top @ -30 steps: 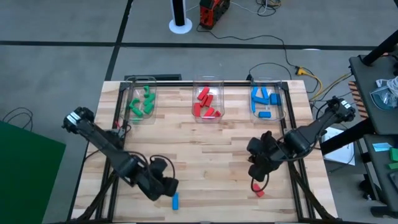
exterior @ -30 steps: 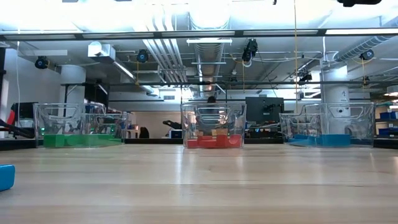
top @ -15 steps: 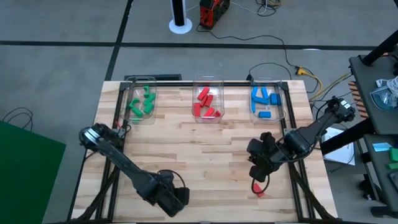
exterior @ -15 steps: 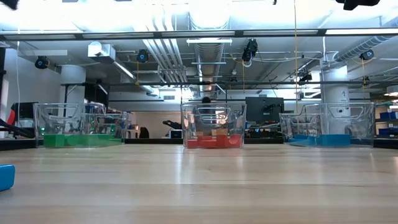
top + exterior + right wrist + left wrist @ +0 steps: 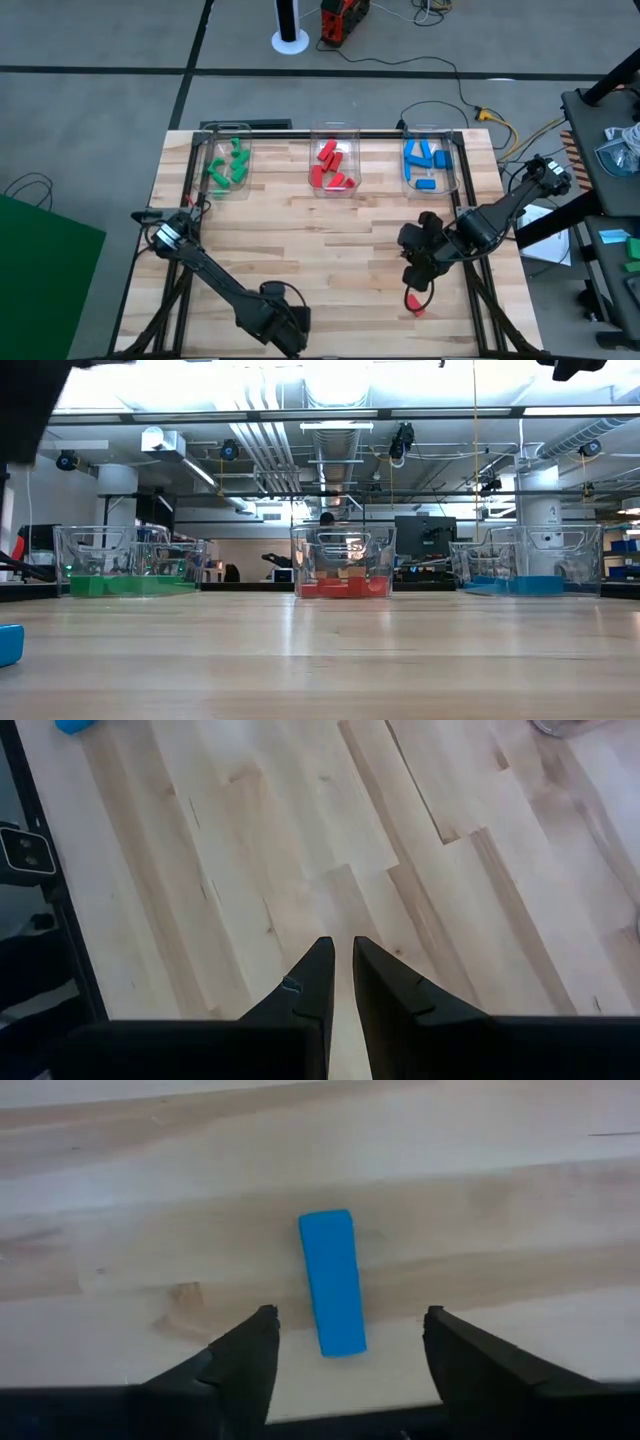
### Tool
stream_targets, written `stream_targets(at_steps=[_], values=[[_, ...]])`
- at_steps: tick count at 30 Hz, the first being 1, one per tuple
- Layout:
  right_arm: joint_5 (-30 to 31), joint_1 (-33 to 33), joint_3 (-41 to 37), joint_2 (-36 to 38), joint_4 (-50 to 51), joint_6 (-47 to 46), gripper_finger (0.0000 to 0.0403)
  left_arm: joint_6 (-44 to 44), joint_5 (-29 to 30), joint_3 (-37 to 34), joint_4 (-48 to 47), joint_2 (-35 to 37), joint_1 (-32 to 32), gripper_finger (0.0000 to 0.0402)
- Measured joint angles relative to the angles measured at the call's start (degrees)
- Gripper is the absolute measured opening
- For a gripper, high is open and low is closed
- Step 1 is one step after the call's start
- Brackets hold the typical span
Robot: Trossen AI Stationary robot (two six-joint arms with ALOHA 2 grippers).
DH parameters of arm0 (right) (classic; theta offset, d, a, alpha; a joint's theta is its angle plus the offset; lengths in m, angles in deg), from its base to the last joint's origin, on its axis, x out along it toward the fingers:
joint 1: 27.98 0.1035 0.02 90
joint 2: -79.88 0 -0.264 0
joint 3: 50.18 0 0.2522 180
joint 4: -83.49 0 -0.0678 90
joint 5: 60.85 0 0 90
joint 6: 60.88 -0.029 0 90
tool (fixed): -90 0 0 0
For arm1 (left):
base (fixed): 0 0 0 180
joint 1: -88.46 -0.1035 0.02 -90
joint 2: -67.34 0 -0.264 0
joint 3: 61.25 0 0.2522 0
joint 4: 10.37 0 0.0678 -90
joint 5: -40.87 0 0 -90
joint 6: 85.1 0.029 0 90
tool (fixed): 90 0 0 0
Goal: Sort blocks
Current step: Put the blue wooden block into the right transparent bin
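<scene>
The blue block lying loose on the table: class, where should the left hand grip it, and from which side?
Grip the blue block across its two long sides, near the middle, coming straight down from above. It lies flat on bare wood, and the open left hand already straddles its narrow width.

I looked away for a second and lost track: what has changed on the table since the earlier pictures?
The left gripper swung along the near edge toward the table's middle and now hangs over the loose blue block, jaws open either side, not gripping. The right gripper, the red block and the three bins stayed put.
</scene>
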Motion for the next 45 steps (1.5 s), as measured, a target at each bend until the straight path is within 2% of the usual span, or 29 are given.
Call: stream_targets(at_steps=[7, 30, 39, 45], values=[[-0.01, 0.0, -0.11, 0.0, 1.76, -0.05, 0.0031, -0.48, 0.03, -0.8, -0.33, -1.33, 0.02, 0.0252], [0.09, -0.02, -0.17, 0.04, 4.07, 0.0, 0.0031, 1.35, 0.05, -0.91, 3.86, -8.43, 1.26, 0.0252], [0.07, -0.02, -0.17, 0.04, 4.06, -0.22, 0.0031, 1.94, 0.1, -1.22, 4.21, -8.81, 1.26, 0.0219], [0.45, -0.02, -0.17, 0.04, 4.06, -0.38, 0.0031, 3.41, 0.12, -1.28, 4.21, -8.81, 1.31, 0.016]])
